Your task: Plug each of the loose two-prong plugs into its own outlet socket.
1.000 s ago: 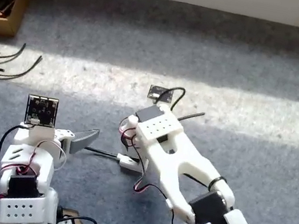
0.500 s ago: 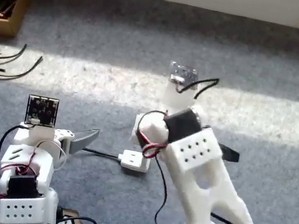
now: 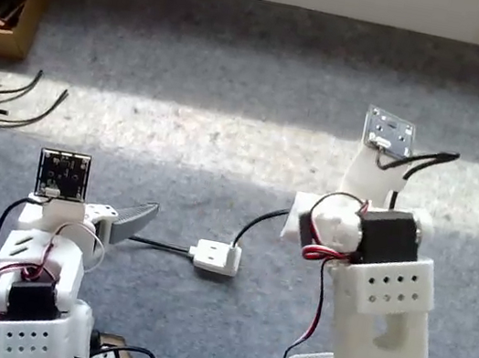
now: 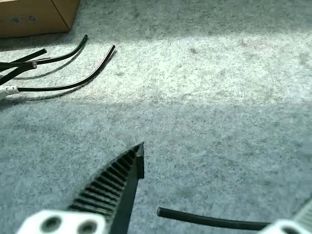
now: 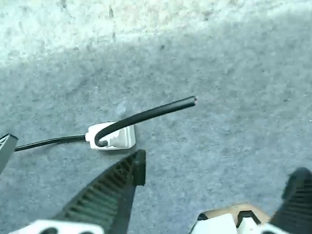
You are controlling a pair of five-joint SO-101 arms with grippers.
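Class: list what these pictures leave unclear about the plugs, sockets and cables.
White socket block: right wrist view, too small to tell whether prongs are seated; the black cable crosses it.
Loose cables: left wrist view, far ends cut off by the edge, so plugs unknown.
Cardboard box: high view, cut by the edge, contents indistinct.

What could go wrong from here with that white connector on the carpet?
1. The black cable arches up off the white connector; the right gripper, open and facing it, may snag the arch and tip the connector.
2. A second cable runs beside the left gripper; moving that arm could drag the connector away.
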